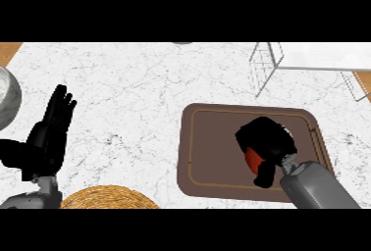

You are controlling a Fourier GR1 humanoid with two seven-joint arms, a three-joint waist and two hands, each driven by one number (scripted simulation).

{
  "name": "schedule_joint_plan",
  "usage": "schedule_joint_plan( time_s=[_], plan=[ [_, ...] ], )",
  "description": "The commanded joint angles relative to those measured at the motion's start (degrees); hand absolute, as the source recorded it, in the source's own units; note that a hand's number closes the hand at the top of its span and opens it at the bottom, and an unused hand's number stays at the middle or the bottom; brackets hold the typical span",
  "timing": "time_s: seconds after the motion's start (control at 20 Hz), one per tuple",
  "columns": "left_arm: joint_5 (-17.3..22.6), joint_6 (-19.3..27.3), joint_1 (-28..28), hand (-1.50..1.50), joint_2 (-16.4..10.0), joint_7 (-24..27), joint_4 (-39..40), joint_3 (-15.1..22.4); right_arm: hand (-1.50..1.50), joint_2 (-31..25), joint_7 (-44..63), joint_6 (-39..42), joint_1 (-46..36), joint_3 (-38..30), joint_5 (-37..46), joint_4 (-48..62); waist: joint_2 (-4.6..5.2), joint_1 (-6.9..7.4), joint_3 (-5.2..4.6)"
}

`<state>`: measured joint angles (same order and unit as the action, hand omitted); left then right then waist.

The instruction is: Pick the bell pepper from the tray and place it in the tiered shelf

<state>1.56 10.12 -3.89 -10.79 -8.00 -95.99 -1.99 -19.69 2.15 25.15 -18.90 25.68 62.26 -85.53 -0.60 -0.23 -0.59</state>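
Observation:
A brown tray lies on the marble counter at the right. My right hand is down over its middle, fingers curled round a red bell pepper, of which only a small red patch shows under the palm. The tiered shelf, white with thin wire legs, stands at the far right beyond the tray. My left hand rests open at the left edge, fingers pointing up.
A woven straw mat lies at the near edge between my arms. A grey round bowl or pot rim shows at the far left. Bare marble counter stretches between the left hand and the tray.

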Motion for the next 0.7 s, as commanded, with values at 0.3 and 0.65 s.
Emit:
schedule_joint_plan(
  time_s=[0.3, 0.65],
  plan=[
    [1.2, -1.6, 3.1, 0.00, -1.1, -1.6, -5.2, -0.5, 1.50, 3.7, 14.9, -3.3, 5.9, -21.8, -8.6, 2.3, 0.37, 0.23, 0.60],
    [-1.4, 0.7, 1.5, 0.00, 0.5, -3.7, -4.3, 0.4, 1.50, 8.6, 24.4, 3.1, 5.3, -24.1, -14.2, -17.7, 0.22, -0.39, 0.54]
  ],
)
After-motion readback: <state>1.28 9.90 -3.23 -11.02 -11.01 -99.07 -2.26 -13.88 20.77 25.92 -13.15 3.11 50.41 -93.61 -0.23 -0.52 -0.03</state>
